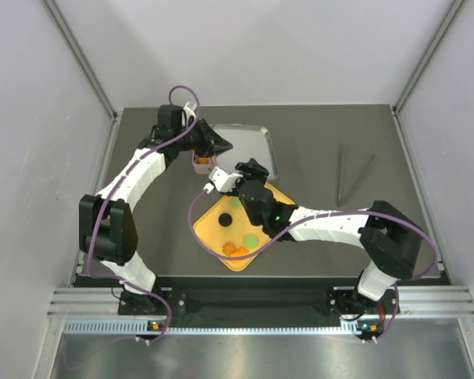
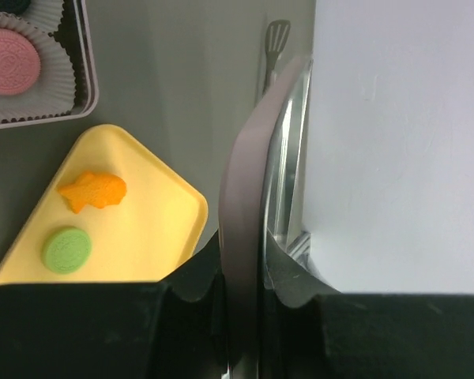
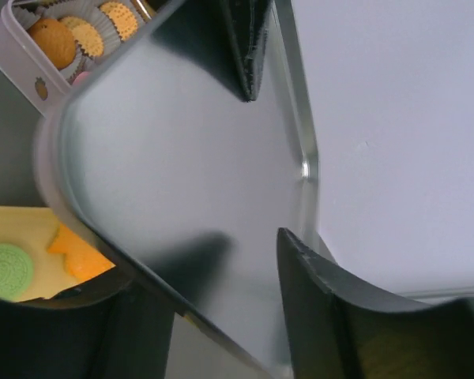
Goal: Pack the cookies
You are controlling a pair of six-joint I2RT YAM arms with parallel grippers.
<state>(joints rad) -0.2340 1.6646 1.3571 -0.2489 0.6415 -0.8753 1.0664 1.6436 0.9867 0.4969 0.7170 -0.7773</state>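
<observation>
Left pincer (image 2: 243, 272) clamps the lid (image 2: 249, 174) edge; right pincer (image 3: 213, 292) straddles it, grip unclear. Hold it level, clear of the tin (image 3: 12, 47).

The tin lid (image 3: 189, 158) is bare metal inside, smooth, with a satin sheen and soft reflections. The tray (image 2: 142, 229) is yellow plastic, smooth and semi-matt. The cups (image 2: 51, 87) are white pleated paper. The green cookie (image 2: 66, 249) is matt with an embossed face. The table (image 2: 182, 79) is dark grey and matt.

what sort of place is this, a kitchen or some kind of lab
Most likely a robot test cell, not a kitchen: white panels wall in a dark table, and two arms are bolted to an aluminium rail at its near edge.
</observation>
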